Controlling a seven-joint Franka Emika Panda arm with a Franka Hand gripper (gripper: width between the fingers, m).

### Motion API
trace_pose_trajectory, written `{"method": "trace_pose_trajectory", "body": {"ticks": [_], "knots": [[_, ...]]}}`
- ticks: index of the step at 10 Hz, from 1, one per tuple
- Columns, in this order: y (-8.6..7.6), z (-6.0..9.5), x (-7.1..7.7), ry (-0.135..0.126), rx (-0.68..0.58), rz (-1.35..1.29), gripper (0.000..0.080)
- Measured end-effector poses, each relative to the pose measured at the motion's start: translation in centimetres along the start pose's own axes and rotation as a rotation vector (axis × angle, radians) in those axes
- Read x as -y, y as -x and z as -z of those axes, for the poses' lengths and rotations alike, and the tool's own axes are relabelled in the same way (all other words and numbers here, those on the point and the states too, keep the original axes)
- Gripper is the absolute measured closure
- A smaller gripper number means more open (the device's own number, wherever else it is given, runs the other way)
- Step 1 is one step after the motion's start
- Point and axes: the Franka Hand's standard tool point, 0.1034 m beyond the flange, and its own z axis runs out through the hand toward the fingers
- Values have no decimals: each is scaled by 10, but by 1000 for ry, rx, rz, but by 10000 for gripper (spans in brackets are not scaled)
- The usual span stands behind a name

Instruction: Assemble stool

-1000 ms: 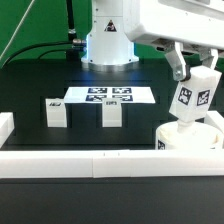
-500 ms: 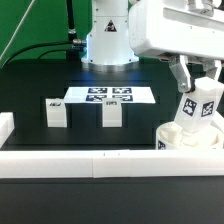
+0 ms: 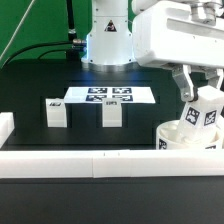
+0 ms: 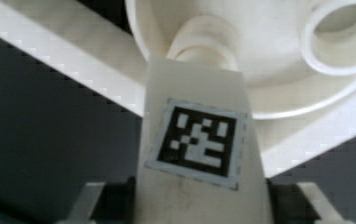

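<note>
My gripper is shut on a white stool leg with a black-and-white tag. It holds the leg tilted, with the lower end down on the round white seat at the exterior view's right. In the wrist view the leg stands between my gripper fingers, and its far end meets the seat beside a round hole. Two more white legs stand upright on the black table left of the seat.
The marker board lies flat behind the two loose legs. A long white rail runs along the front, touching the seat's front. A short white rail piece is at the exterior view's left. The robot base stands behind.
My gripper has moved to the exterior view's right and down with the leg. The leg now sits lower on the seat.
</note>
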Motion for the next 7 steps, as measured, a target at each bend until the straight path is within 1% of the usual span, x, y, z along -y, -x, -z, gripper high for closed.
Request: {"method": "trace_pose_trajectory", "body": {"ticks": [3,6,7], "knots": [[-1,-2,0,16,-32,1,475],[-1,-2,-1,17,-32,1,475],[-1,-3,-1,16,-31,1,369]]}}
